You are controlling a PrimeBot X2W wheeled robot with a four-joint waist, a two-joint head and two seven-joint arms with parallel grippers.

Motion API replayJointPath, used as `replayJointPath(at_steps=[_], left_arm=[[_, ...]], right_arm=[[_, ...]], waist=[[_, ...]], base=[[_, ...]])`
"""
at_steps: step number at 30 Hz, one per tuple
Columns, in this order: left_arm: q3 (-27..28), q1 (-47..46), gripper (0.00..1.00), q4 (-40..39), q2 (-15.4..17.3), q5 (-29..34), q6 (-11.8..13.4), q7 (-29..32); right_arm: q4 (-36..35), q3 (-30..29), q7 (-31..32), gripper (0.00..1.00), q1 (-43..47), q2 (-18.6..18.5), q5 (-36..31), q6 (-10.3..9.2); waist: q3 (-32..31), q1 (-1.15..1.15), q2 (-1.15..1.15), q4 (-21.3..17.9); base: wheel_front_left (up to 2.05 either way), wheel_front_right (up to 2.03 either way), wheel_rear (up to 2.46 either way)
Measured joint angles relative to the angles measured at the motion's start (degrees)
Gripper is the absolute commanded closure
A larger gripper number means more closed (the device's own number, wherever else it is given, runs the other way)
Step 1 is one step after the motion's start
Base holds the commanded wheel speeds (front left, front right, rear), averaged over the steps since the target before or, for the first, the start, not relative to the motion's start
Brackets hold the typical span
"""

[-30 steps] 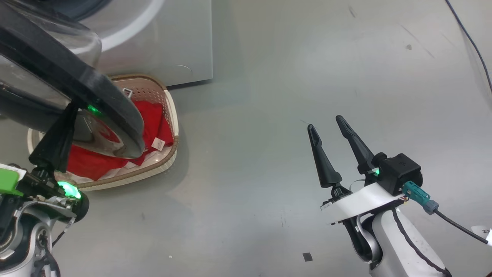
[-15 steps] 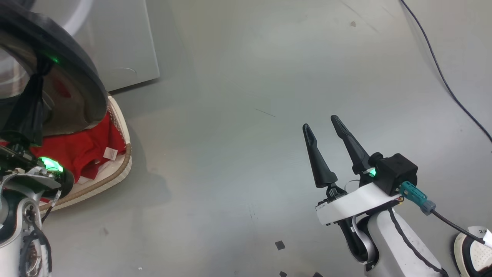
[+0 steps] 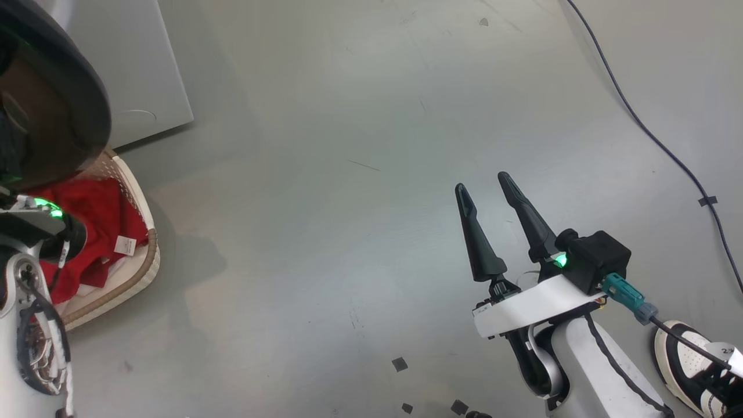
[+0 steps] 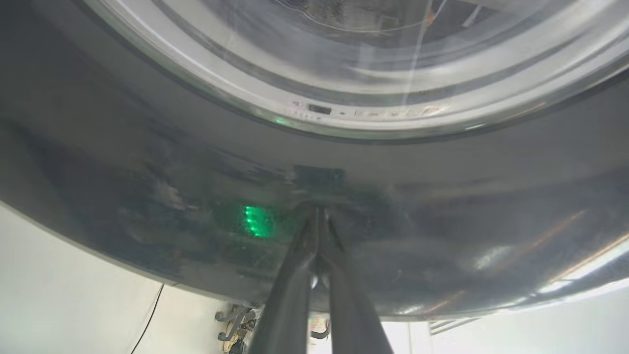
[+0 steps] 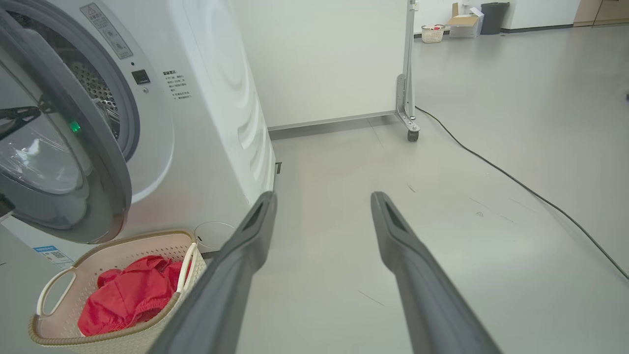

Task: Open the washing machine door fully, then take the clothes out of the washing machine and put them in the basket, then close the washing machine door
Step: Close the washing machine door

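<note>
Fingertips of the left gripper (image 4: 317,214) meet with no gap between them, and they touch the glossy black rim of the washing machine door (image 4: 147,162) at the centre of the left wrist view. A green glow reflects off the rim just left of the tips. Above it, the door's clear glass window (image 4: 344,44) curves across the top of that frame.

In the right wrist view the door stands ajar at the left edge, swung away from the front of the white washing machine (image 5: 211,98), with the perforated steel drum showing behind it in the upper left corner. Below the door, in the lower left of the frame, the cream basket (image 5: 123,238) sits on the grey floor (image 5: 442,236) just beside the machine's front. The red clothes (image 5: 132,295) lie heaped inside it.

The right gripper (image 5: 323,196) holds nothing; its two dark fingers are spread wide and point over bare floor, well apart from basket and door. In the head view it rises from the lower right.

A dark cable (image 3: 638,122) runs down the upper right of the head view. A black and white shoe (image 3: 691,360) shows in its lower right corner.
</note>
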Motion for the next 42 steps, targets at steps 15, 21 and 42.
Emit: replayJointPath(at_steps=[15,21,42], left_arm=[[-6.06,-2.82,1.0,5.28,-0.75,1.65,0.16,1.23],[-11.45,-0.2,1.0,6.6,0.12,5.73,-1.37,3.94],[-25.18,9.37,1.0,6.35,8.05,30.53,-12.21,1.68]], right_arm=[[-0.83,-3.0,-0.01,0.0,-0.01,0.08,-0.18,-1.2],[-0.79,-4.89,-0.01,0.0,-0.06,0.09,-1.78,-1.15],[1.47,-7.91,-0.01,0.0,0.57,-1.74,-6.26,0.36]], waist=[[-0.69,0.0,0.0,1.79],[-1.9,0.0,0.0,4.35],[-8.66,0.0,0.0,18.63]], base=[[0.0,0.0,0.0],[0.0,0.0,0.0],[0.0,0.0,0.0]])
